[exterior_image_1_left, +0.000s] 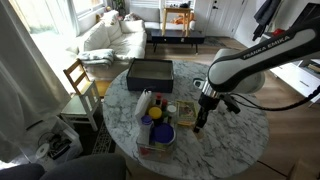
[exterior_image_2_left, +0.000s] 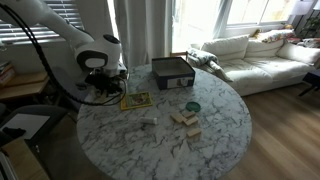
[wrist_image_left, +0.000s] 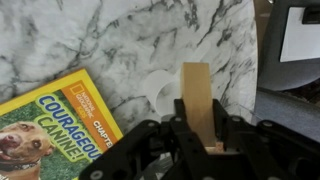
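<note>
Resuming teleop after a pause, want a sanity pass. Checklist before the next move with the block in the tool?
1. Grip: tool shut on the wooden block: ok.
2. Seating: the block stands upright and centred between the fingers in the wrist view: ok.
3. Book: lies flat close beside the tool; they do not touch: ok.
4. Height of the block over the marble table: cannot tell.
5. Dark box: well apart from the tool in both exterior views: ok.
6. Table edge: close to the tool in the wrist view, so little margin on that side: not ok for a wide swing.
</note>
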